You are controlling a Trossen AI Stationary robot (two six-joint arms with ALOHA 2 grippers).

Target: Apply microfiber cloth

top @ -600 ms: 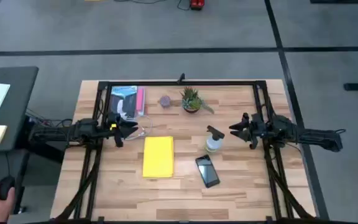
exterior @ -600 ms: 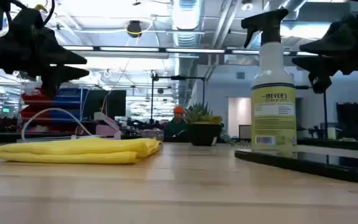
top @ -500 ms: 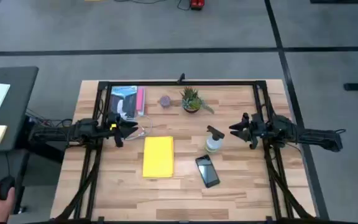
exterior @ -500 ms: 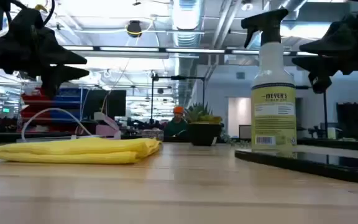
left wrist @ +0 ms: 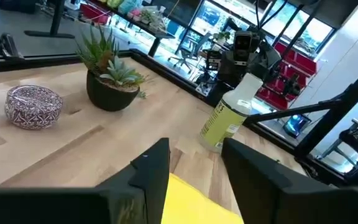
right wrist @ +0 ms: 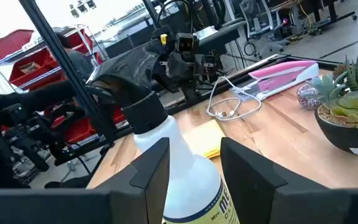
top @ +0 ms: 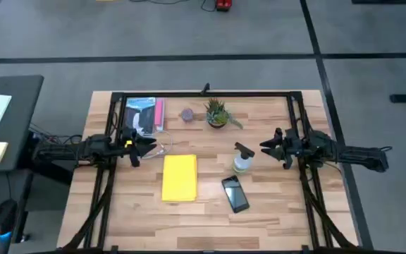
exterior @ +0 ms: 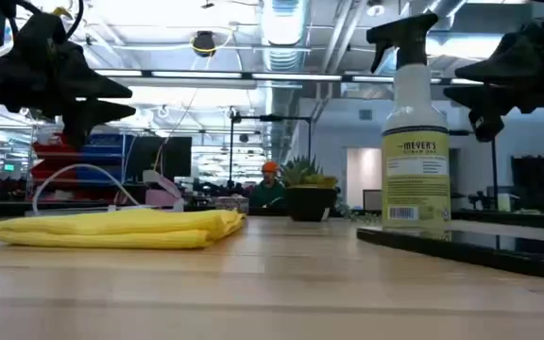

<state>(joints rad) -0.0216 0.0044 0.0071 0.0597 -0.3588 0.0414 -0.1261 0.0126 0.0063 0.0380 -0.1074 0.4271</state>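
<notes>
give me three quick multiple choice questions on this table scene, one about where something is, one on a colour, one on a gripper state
1. Where does the black smartphone lie?
A. right of the microfiber cloth
B. under it
C. beside the potted plant

2. What colour is the cloth?
A. blue
B. yellow
C. white

3. How is the left gripper?
A. shut on the cloth
B. shut on the spray bottle
C. open, empty

Answers: 1 A, the high view shows it right of the cloth. 2 B, bright yellow. 3 C, the left wrist view shows parted fingers holding nothing.
</notes>
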